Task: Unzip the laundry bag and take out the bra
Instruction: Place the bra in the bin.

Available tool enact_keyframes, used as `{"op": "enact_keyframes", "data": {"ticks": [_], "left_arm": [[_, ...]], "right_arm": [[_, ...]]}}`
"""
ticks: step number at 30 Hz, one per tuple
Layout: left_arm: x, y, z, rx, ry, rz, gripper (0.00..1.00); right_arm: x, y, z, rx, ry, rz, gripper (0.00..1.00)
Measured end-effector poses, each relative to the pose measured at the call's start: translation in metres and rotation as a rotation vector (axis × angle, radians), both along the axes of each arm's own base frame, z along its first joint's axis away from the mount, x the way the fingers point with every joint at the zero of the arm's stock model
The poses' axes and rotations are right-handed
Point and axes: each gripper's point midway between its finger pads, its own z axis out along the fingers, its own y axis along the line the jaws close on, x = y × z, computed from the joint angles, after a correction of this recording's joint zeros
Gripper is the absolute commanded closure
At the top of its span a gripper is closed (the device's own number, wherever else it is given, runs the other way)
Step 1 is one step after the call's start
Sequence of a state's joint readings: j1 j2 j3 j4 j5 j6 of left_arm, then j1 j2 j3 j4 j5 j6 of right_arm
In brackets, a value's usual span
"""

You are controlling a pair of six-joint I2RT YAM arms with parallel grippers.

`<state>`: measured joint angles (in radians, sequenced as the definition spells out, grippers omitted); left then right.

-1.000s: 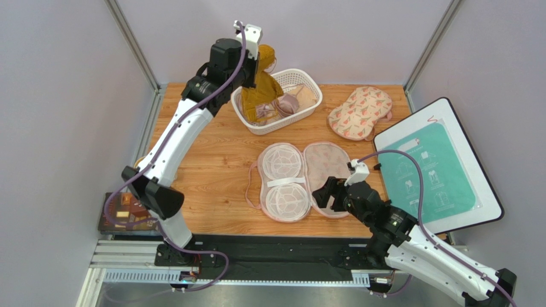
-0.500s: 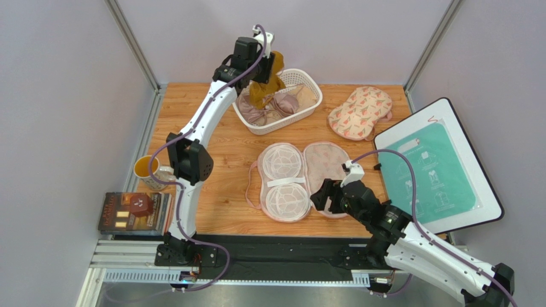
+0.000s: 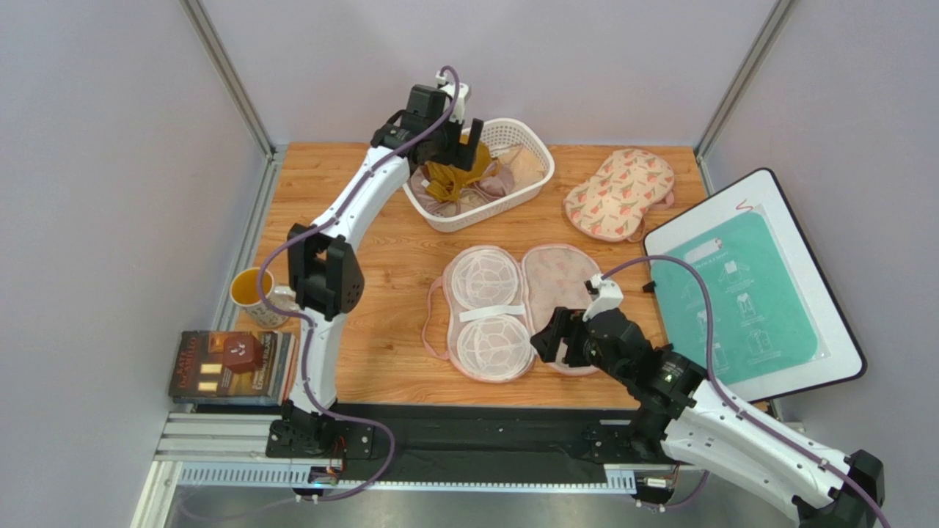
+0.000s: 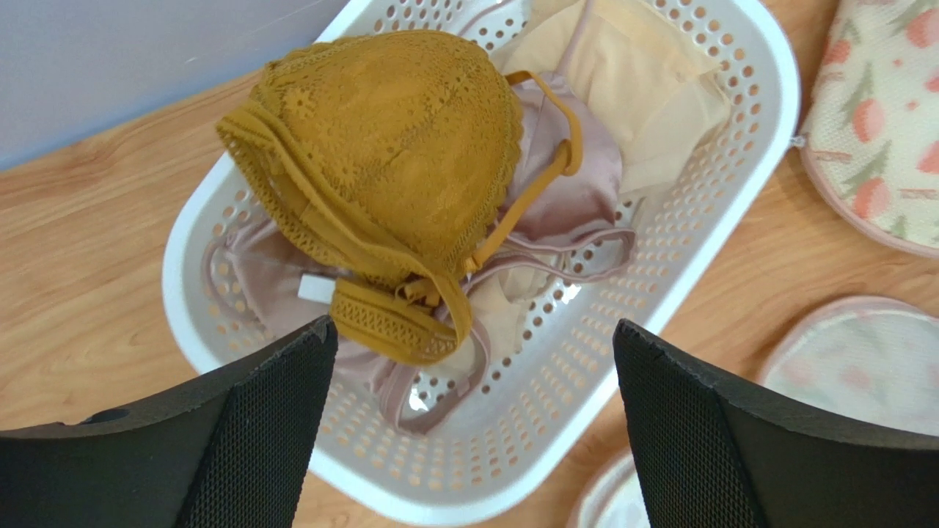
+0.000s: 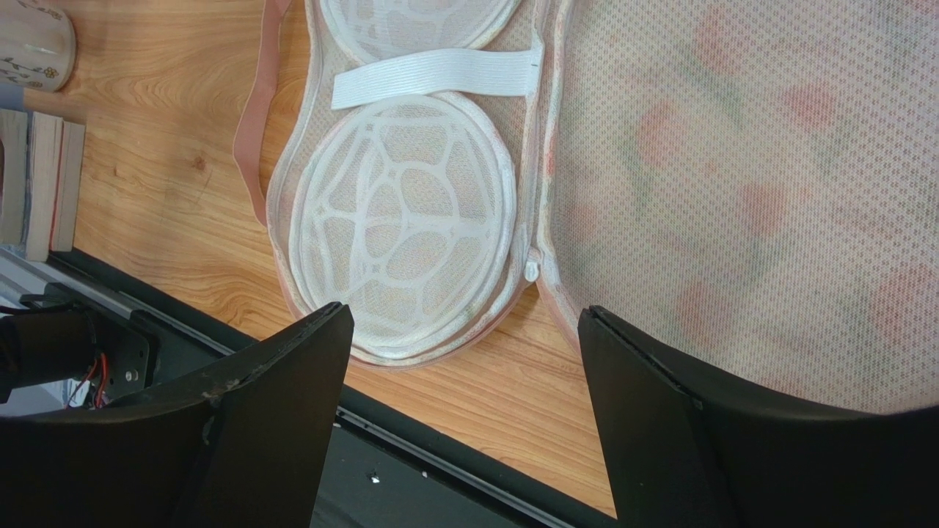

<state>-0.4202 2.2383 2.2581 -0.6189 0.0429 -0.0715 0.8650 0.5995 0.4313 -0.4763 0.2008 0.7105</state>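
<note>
- The left gripper (image 4: 474, 336) hangs over the white basket (image 4: 761, 143) with its jaws spread wide. There is nothing between them.
- Right under that gap lies the mustard-yellow bra (image 4: 386, 165). It is heaped with one lace cup up and the straps trailing, and it touches neither finger, so I'd say it lies free.
- It rests on top of a mauve-pink bra (image 4: 562, 187), with a pale beige bra (image 4: 628, 77) at the far end of the basket. The basket looks like the place for clothes that are to go into the bags.
- The right gripper (image 5: 465, 314) is also well open and holds nothing. It sits low over the near edge of the laundry bag (image 5: 749, 187), straddling the seam between the two halves. I can't tell whether it touches the fabric.
- The bag lies flat mid-table, already unzipped and folded open like a book. One half shows the white ribbed cups and elastic strap, the other the mesh with the flower print faint through it. No garment shows in it.
- I take the right arm's spot as a way of pinning or steadying the bag.
- A second bag (image 3: 621, 194) of the same print lies closed by the far right of the wooden table (image 3: 375, 275), well apart.
- To me the work doesn't look done yet.
</note>
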Motion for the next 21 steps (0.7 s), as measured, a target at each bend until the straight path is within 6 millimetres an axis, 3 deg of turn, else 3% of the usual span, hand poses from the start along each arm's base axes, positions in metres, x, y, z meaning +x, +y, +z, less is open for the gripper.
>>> {"op": "enact_keyframes", "data": {"ticks": [3,8,11,14,17,21], "left_arm": [[-0.024,0.009,0.027,-0.031,-0.011,0.011,0.00],[-0.086,0.029,0.086,-0.114,-0.076,0.023,0.00],[-0.123,0.039,0.103,-0.146,-0.110,0.022,0.00],[-0.166,0.045,0.095,-0.155,-0.100,0.004,0.00],[-0.211,0.054,0.066,-0.156,-0.049,-0.007,0.01],[-0.267,0.082,0.027,-0.161,0.009,0.028,0.01]], "right_arm": [[0.002,0.000,0.004,0.002,-0.009,-0.006,0.18],[0.007,-0.002,0.017,0.005,-0.038,-0.022,0.18],[0.011,-0.005,0.023,0.005,-0.055,-0.038,0.17],[0.015,-0.011,0.024,-0.006,-0.055,-0.062,0.17],[0.023,-0.021,0.023,-0.035,-0.030,-0.113,0.17],[0.037,-0.037,0.024,-0.061,-0.011,-0.193,0.17]]}}
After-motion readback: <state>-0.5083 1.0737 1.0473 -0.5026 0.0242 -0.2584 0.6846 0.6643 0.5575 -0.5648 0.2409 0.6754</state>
